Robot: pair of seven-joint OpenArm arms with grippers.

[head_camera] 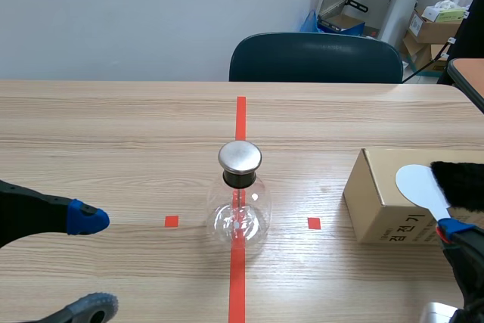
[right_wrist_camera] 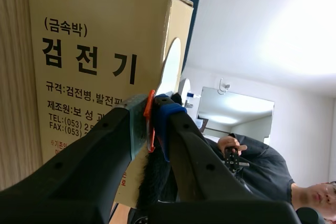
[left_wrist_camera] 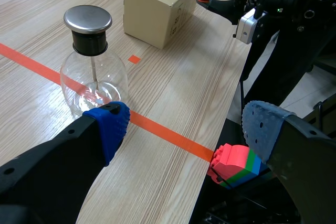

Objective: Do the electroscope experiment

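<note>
Electroscope (head_camera: 240, 198), a glass flask with a metal cap, stands on the red tape line at mid-table, probably so that both arms can reach it. The right gripper (right_wrist_camera: 151, 121) is clamped on the thin handle of the white paddle (head_camera: 414, 183), which is held up by the cardboard box (head_camera: 373, 213) beside the black fur (head_camera: 461, 181), seemingly ready for charging. The left gripper (left_wrist_camera: 184, 129) hangs spread wide near the flask, holding nothing.

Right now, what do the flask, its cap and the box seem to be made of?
Flask: clear glass, probably; you see through it and it glints. Cap: brushed metal by its dull silver sheen, on a black collar, perhaps rubber. Box: plain brown cardboard, matt, with printed text.
</note>
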